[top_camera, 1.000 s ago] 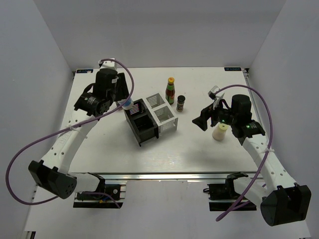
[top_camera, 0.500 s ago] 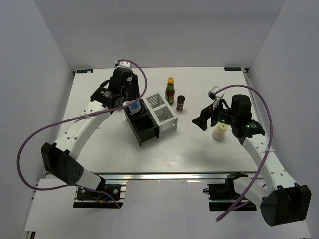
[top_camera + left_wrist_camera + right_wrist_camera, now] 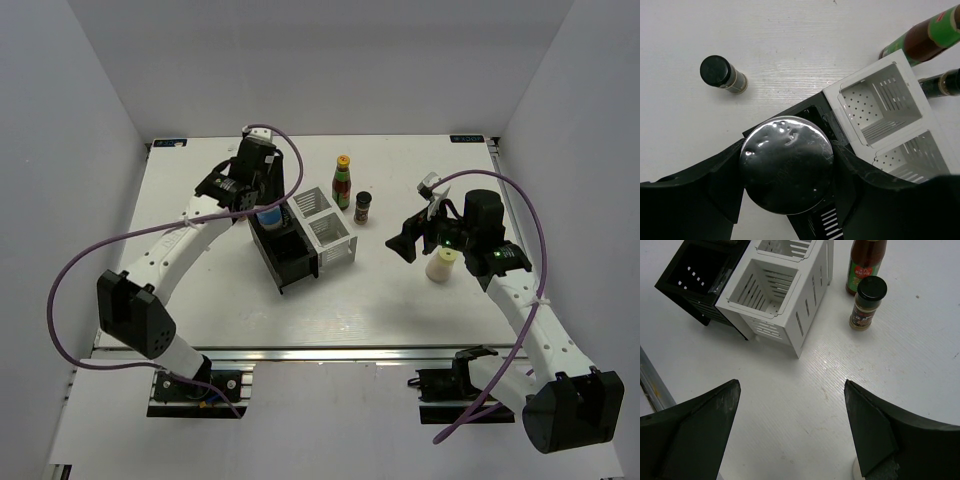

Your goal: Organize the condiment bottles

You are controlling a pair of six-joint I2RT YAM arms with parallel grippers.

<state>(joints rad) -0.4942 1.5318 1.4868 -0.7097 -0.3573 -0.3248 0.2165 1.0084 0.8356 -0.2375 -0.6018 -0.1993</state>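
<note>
The left gripper [image 3: 266, 213] has its jaws pinching the silver-lidded jar [image 3: 786, 167] by its sides, directly above the rear black compartment of the rack [image 3: 812, 315]. The step in hand looks like seating this jar. The next move likely calls for a straight descent into that cell, then release.

The right gripper [image 3: 790, 410] hovers right of the rack, jaws spread and empty, beside the cream squat bottle [image 3: 442, 264]. The sauce bottle [image 3: 342, 182] and 1 spice jar [image 3: 363, 207] stand on the table [image 3: 380, 290] just behind the rack's white half. The other spice jar [image 3: 722, 74] stands off its black side. By this judgement, 5 of 5 containers are not yet racked.
</note>
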